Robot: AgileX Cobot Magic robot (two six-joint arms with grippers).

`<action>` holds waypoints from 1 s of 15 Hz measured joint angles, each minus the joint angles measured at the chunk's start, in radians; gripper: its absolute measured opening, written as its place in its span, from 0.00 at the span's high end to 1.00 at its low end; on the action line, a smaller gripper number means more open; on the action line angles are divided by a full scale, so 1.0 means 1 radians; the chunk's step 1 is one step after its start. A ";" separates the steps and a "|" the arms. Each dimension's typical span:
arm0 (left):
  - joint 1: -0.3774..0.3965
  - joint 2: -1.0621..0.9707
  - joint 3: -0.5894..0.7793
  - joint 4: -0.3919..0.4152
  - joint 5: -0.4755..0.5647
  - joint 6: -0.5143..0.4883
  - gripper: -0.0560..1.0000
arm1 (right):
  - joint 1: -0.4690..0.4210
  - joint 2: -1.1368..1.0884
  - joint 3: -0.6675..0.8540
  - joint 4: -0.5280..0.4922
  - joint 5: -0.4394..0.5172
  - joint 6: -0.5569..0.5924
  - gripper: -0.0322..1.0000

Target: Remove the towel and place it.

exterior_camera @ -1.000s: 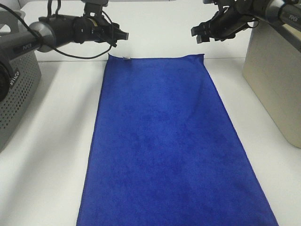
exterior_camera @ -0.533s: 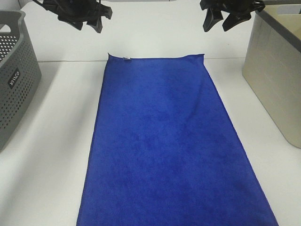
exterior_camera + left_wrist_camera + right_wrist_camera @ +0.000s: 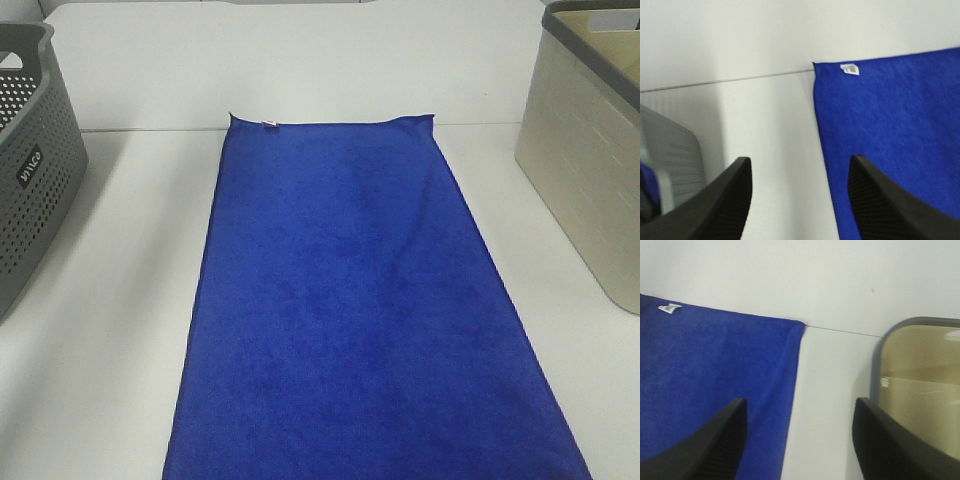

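I am holding both sets of fingers spread and empty, high above the bench [image 3: 120,300], and this is what is changing: a second ago my two arms were hanging over the far end of the towel [image 3: 350,300], half a second ago they were only showing at the top edge of the high view, and now they are gone from it altogether. The towel itself is lying just as it was, flat and stretched out lengthwise on the bench, not shifted or rumpled. My left gripper [image 3: 800,200] is looking down with the towel's far corner and its small white tag [image 3: 850,69] ahead of the fingers, the cloth's edge running under the right-hand finger and bare bench between the two. My right gripper [image 3: 800,440] is hovering over the opposite far corner, the cloth lying under and beyond its left-hand finger and the beige basket [image 3: 920,390] beyond the other. The grey basket [image 3: 30,180] is standing well apart from the towel on my left side. I am reading this as the release being finished and my arms pulling clear: the towel seems placed, spread out between the baskets, with little or nothing left to do.
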 joint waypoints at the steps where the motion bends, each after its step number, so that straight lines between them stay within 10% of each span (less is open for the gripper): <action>1: 0.070 -0.063 0.000 -0.018 0.000 0.000 0.44 | -0.034 -0.125 0.156 -0.023 0.001 0.019 0.37; 5: 0.121 -0.248 0.176 0.023 0.000 0.025 0.44 | -0.059 -0.430 0.503 -0.040 0.002 0.053 0.30; 15: 0.122 -1.085 1.123 0.189 0.005 -0.061 0.32 | -0.059 -1.155 1.124 -0.053 0.004 0.104 0.24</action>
